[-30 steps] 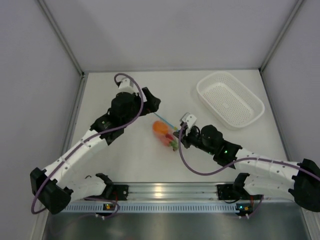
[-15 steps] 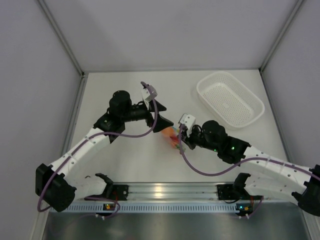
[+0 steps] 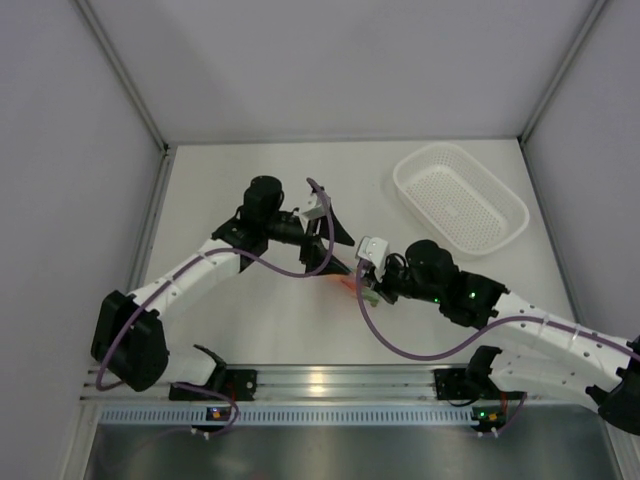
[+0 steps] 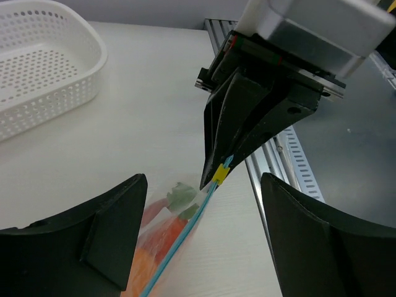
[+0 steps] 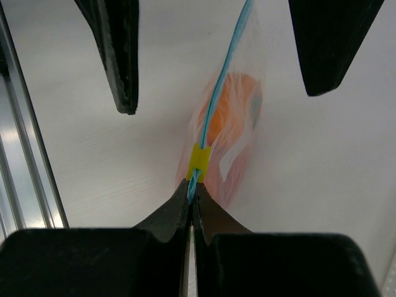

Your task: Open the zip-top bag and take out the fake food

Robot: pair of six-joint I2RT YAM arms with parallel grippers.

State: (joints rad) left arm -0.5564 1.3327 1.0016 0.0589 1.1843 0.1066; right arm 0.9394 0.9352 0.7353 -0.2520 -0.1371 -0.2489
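Pinching zip end, L hand lining up

R hand is clamped shut on the zip-top bag at its blue strip, just below a yellow tab. Bag runs off toward 12 o'clock, fake food inside, near centre of table. L hand is spread wide, fingers either side of the strip, not touching. Best approach: close L on one lip only, near the tab, then pull apart w/o yanking.
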